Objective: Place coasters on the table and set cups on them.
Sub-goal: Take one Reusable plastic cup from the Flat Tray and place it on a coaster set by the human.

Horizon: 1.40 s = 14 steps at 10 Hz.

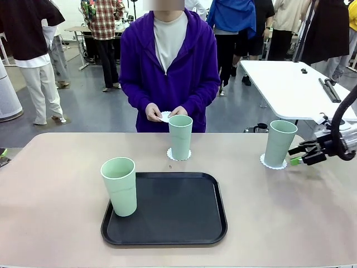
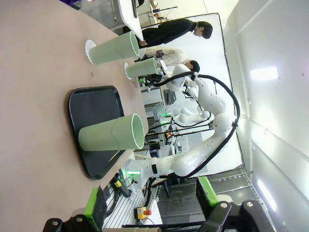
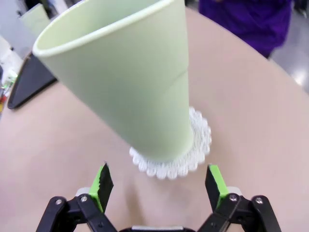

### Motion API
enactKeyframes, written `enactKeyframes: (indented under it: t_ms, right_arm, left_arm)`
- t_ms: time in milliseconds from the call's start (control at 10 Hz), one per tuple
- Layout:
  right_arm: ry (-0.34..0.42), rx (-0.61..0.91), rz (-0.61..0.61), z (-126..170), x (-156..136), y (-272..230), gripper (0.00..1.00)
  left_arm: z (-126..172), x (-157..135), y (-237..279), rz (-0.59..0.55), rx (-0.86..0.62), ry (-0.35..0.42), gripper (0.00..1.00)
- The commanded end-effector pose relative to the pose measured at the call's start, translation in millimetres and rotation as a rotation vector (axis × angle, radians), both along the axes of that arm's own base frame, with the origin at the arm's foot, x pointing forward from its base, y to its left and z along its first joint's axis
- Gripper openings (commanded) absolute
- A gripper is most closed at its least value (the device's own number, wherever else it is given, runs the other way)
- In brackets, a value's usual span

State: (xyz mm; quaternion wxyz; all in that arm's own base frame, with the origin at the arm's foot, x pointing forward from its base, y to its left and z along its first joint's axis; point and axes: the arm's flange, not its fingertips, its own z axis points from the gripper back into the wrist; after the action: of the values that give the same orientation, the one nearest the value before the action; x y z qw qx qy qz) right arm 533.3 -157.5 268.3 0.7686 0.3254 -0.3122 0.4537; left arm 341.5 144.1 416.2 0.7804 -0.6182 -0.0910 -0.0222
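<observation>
A beige bench (image 1: 56, 184) with a person in a purple top standing at its far side.

A black rectangular tray (image 1: 178, 218) lies on the near middle of the bench. It holds a single cup (image 1: 119, 186), a tall, pale mint-green tumbler, upright at the tray's left edge. In the left wrist view, this cup's mouth (image 2: 137, 131) shows a plain pale inside.

There are three cups in all. The second cup (image 1: 180, 137) stands upright on a coaster (image 1: 170, 154) on the bench just beyond the tray's far edge, in front of the person. The third cup (image 1: 279, 143) stands upright on another coaster (image 1: 272, 164) at the right of the bench, well apart from the tray. The insides of these two cups look pale.

There are three coasters: small, white, lacy-edged paper rounds. Two lie flat on the bench, each under a cup with its scalloped rim showing around the base. The third (image 1: 165, 116) is a small white piece held between the person's hands (image 1: 154, 113) at waist height, above the bench's far edge.

The right jaws sit low over the bench just to the right of the third cup, pointing at it. In the right wrist view they are spread wide, green pads (image 3: 103, 181) apart on either side of the cup's base (image 3: 159, 140) and short of it, holding nothing.

The left jaws, seen in the left wrist view, are spread apart and empty, well back from the tray.

A white table (image 1: 290, 89) stands behind the bench at the right.
</observation>
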Motion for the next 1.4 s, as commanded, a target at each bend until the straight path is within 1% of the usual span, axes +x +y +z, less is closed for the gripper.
enactKeyframes:
  t_ms: [0,100,300,400,500,600,800,900,1000,1200,1300]
  right_arm:
    - [0.160,-0.215,-0.167,40.4,-44.0,11.9,1.00]
    - [0.193,-0.261,-0.209,63.8,-62.4,16.1,1.00]
    - [0.269,-0.297,-0.345,113.8,-88.7,33.3,1.00]
    - [0.279,-0.291,-0.410,143.1,-98.0,46.6,1.00]
    - [0.272,-0.299,-0.425,166.6,-107.1,61.0,1.00]
    - [0.270,-0.321,-0.466,190.9,-114.7,77.4,1.00]
    - [0.199,-0.362,-0.563,239.3,-128.6,119.7,1.00]
    - [0.197,-0.446,-0.621,255.9,-133.7,137.7,1.00]
    - [0.226,-0.566,-0.650,267.1,-139.5,155.3,1.00]
    - [0.221,-0.625,-0.668,297.4,-149.7,186.2,1.00]
    - [0.233,-0.656,-0.680,306.4,-151.9,191.1,1.00]
  left_arm:
    - [1.8,-1.2,1.0,-0.001,-0.013,-0.016,1.00]
    - [1.8,-1.2,1.0,-0.001,-0.013,-0.016,1.00]
    - [1.8,-1.2,1.0,-0.001,-0.013,-0.016,1.00]
    - [1.8,-1.2,1.0,-0.001,-0.013,-0.016,1.00]
    - [1.8,-1.2,1.0,-0.001,-0.013,-0.016,1.00]
    - [1.8,-1.2,1.0,-0.001,-0.013,-0.016,1.00]
    - [1.8,-1.2,1.0,-0.001,-0.013,-0.016,1.00]
    - [1.8,-1.2,1.0,-0.001,-0.013,-0.016,1.00]
    - [1.8,-1.2,1.0,-0.001,-0.013,-0.016,1.00]
    - [1.8,-1.2,1.0,-0.001,-0.013,-0.016,1.00]
    - [1.8,-1.2,1.0,-0.001,-0.013,-0.016,1.00]
